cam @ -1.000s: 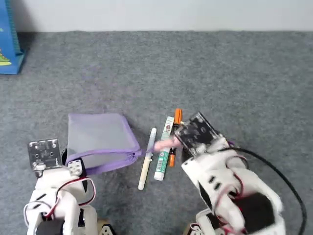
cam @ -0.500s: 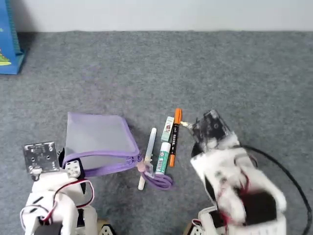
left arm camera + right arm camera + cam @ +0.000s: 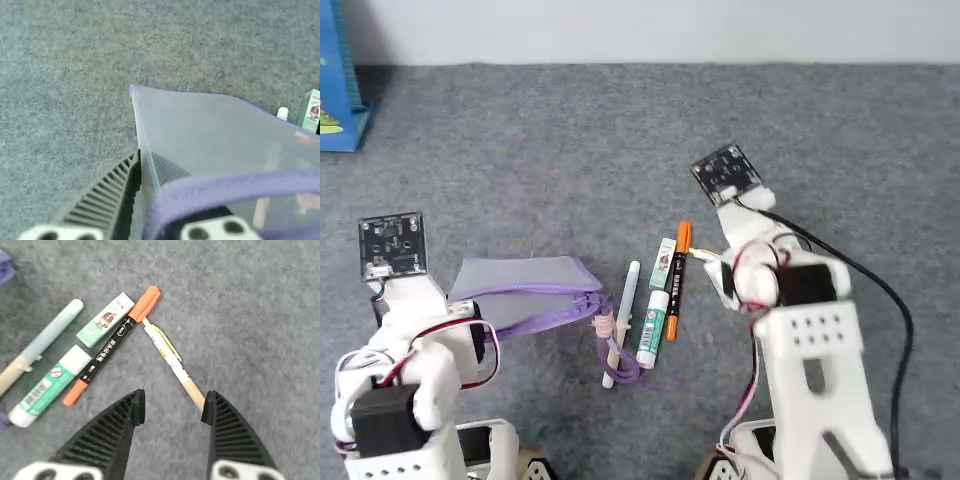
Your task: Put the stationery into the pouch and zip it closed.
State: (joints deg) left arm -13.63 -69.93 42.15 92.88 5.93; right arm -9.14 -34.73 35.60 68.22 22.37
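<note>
A translucent purple pouch (image 3: 525,290) lies left of centre, its near edge lifted by my left gripper (image 3: 150,210), which is shut on the purple rim (image 3: 225,185). Its purple strap (image 3: 623,362) trails onto the carpet. Right of it lie a white pen (image 3: 620,320), a green glue stick (image 3: 653,325), a small green eraser (image 3: 664,262) and an orange marker (image 3: 677,280). My right gripper (image 3: 172,400) hangs open just above a yellow-white pen (image 3: 167,355), whose beige end lies between the fingers. The orange marker (image 3: 112,350) and eraser (image 3: 105,320) lie beside it.
Everything rests on grey carpet (image 3: 570,150). A blue box (image 3: 335,95) stands at the far left edge by the white wall. Open carpet stretches behind the pouch and to the right of the pens.
My right gripper has come lower, over the yellow-white pen; the strap now lies on the carpet. My left arm has risen, lifting the pouch's edge.
</note>
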